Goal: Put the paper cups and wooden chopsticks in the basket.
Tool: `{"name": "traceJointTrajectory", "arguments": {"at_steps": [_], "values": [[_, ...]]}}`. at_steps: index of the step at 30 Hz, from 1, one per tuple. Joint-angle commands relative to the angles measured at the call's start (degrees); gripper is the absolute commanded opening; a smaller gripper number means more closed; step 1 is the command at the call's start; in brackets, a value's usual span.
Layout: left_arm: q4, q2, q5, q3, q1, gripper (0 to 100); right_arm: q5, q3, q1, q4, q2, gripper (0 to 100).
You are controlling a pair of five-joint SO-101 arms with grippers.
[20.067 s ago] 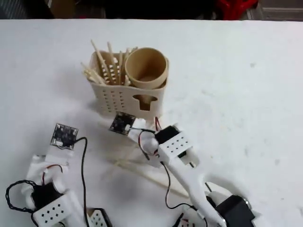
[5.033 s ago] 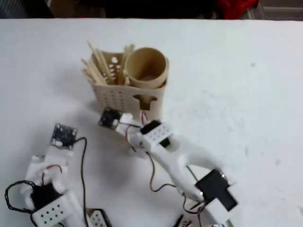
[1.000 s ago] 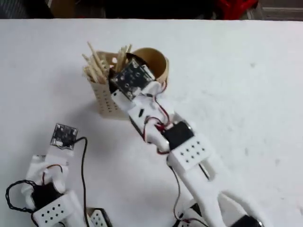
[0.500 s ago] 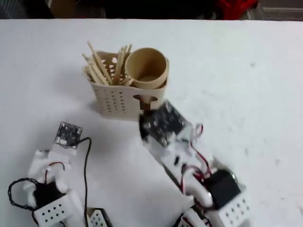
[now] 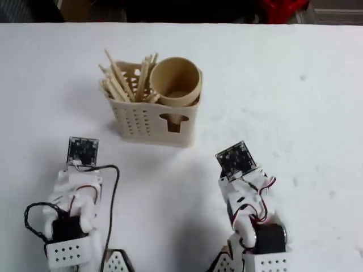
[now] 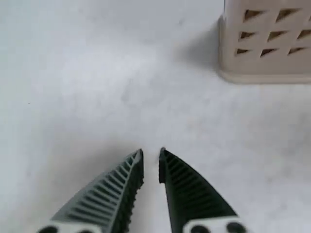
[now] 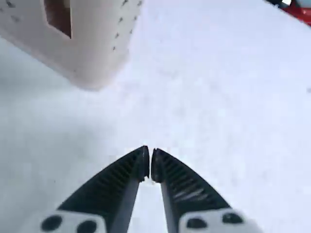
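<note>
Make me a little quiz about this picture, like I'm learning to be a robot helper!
1. True or false: the tan paper cup stands inside the beige perforated plastic basket.
2. Pick one. Where are the wooden chopsticks? A: lying flat outside the basket. B: standing in the basket beside the cup. C: pinched in a gripper.
3. Fill the gap: the left gripper and the right gripper are each holding ____.

Key: 1 true. 2 B. 3 nothing.
</note>
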Motion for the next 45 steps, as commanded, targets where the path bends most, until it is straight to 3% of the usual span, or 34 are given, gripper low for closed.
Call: {"name": "traceJointTrajectory", "arguments": {"at_steps": [1, 5, 11, 20, 45], "values": [[-0.18, 0.13, 4.48, -0.18, 5.05, 8, 0.88, 3.87, 2.51, -1.36, -1.71, 1.7], [3.78, 0.13, 4.57, -0.18, 5.93, 8, 0.00, 10.73, 2.33, -1.71, -1.54, 1.7], [6.86, 0.13, 4.57, -0.18, 5.85, 8, -9.23, 11.16, 7.25, -1.71, -1.27, 1.7], [10.20, 0.04, 4.48, -0.18, 5.85, 8, -9.41, 11.16, 9.98, 10.68, -1.45, 1.7], [10.20, 0.04, 4.57, -0.18, 5.85, 8, -9.23, 11.16, 10.07, 10.07, -1.19, 1.8]]}}
